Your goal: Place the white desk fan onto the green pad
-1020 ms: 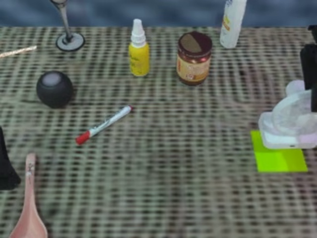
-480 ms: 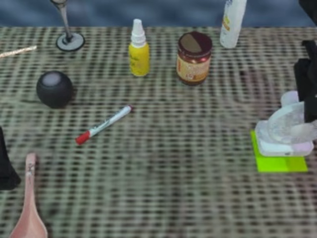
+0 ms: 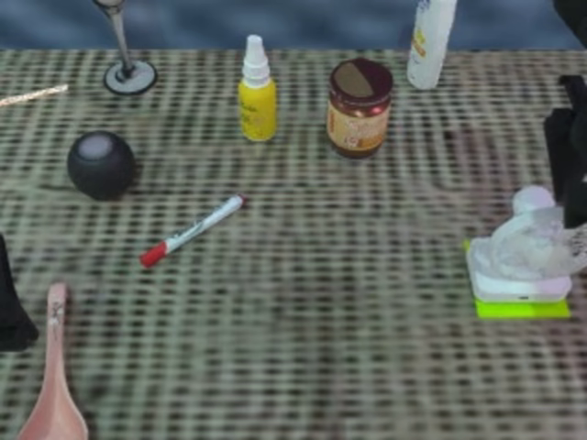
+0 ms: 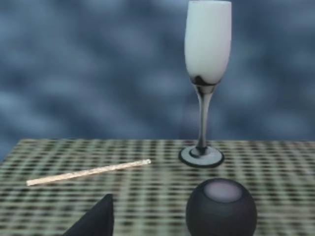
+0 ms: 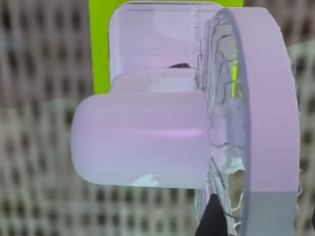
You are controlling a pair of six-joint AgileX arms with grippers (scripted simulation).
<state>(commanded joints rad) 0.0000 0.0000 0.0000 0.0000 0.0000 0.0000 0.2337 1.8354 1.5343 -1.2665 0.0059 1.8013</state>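
Two arms share this surface (image 3: 312, 312), but only the right one is at work: its gripper (image 3: 570, 197) sits at the right edge of the top view, just above the white desk fan (image 3: 523, 261). In the right wrist view a dark fingertip shows beside the grille of the fan (image 5: 162, 142); whether the fingers are clamped on it or parted I cannot tell. The fan's square base rests over the green pad (image 3: 523, 310), covering most of it, with a lime strip showing along the near edge and a sliver at the left. The placing step looks nearly done. To finish well, make sure the base lies flat on the pad, then part the fingers gently and lift straight up, so the grille is not snagged and the fan is not tipped or dragged off the pad. The left gripper (image 3: 11, 307) is parked at the left edge, near the pink spoon (image 3: 53, 385).
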